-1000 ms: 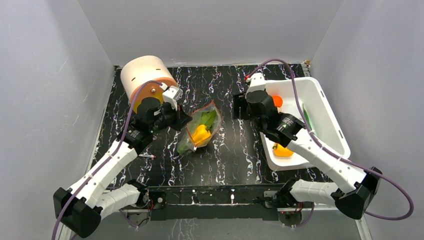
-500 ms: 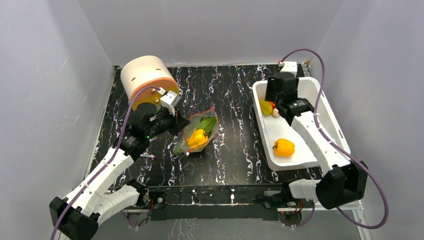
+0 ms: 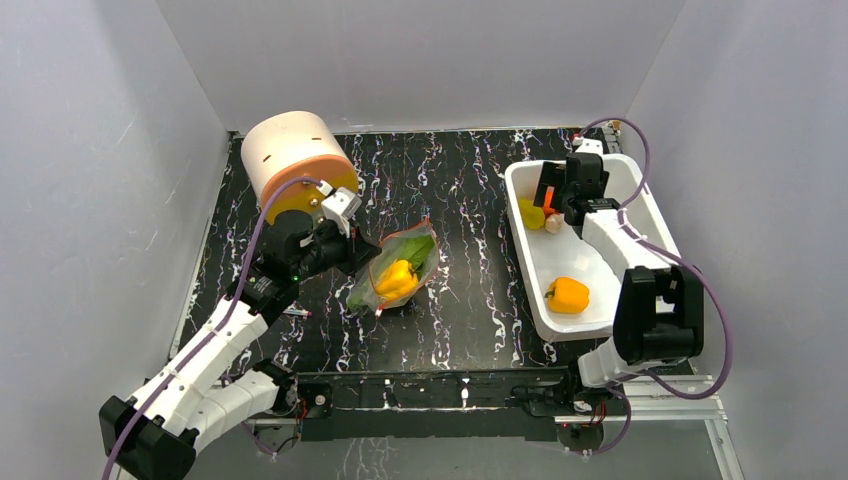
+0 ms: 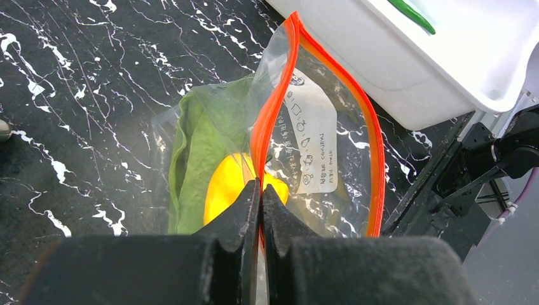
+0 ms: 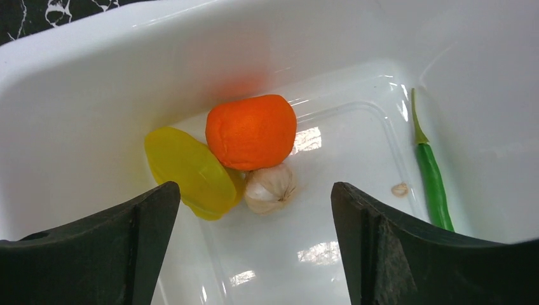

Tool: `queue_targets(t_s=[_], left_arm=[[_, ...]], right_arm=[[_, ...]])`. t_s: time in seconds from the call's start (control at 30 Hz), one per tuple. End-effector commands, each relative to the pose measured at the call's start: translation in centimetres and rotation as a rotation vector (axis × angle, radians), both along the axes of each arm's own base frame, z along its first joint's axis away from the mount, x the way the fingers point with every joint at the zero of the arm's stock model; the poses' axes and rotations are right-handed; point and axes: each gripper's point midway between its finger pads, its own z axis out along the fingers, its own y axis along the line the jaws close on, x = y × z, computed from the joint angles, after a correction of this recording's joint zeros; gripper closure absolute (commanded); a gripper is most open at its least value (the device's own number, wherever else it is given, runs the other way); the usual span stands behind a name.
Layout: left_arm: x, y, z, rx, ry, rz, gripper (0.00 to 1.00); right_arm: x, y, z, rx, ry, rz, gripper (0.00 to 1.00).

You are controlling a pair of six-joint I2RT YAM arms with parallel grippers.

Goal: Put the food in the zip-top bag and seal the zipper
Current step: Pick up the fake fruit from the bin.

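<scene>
Leaves one yellow pepper (image 3: 567,294) loose at the tub's (image 3: 570,258) near end. Pinches the zipper (image 4: 270,101) in the tightly closed left tool (image 4: 261,188), holding the bag (image 4: 311,136) agape on the tabletop (image 3: 470,200). Counts two bagged: one pepper (image 4: 225,184), one green leaf (image 4: 197,140). Hovers the right tool (image 5: 251,192), spread and empty, over one orange fruit (image 5: 251,131), one lemon piece (image 5: 187,170), one garlic bulb (image 5: 270,188), one chilli (image 5: 433,178). Looks under halfway; sealing undone.

Crinkly clear bag (image 4: 311,140), glossy white tub (image 5: 95,82) (plastic)
</scene>
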Motion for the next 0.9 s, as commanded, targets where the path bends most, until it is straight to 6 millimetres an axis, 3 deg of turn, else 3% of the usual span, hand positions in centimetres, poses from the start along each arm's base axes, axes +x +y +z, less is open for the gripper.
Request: queue_targets(t_s=[0.0, 0.13, 0.23, 0.87], left_arm=[[-0.5, -0.4, 1.1, -0.024, -0.04, -0.037, 1.0], [-0.6, -0.7, 1.1, -0.028, -0.032, -0.051, 1.0], [-0.6, -0.6, 1.4, -0.035, -0.039, -0.046, 1.0], [-0.5, -0.3, 0.9, -0.017, -0.04, -0.034, 1.0]], right_arm=[[3.3, 0.7, 0.8, 0.045, -0.113, 0.035, 0.07], [4.6, 0.8, -0.4, 0.062, -0.095, 0.038, 0.02], [4.8, -0.3, -1.4, 0.014, -0.073, -0.001, 0.02], [7.8, -1.0, -5.1, 0.004, -0.079, -0.011, 0.14]])
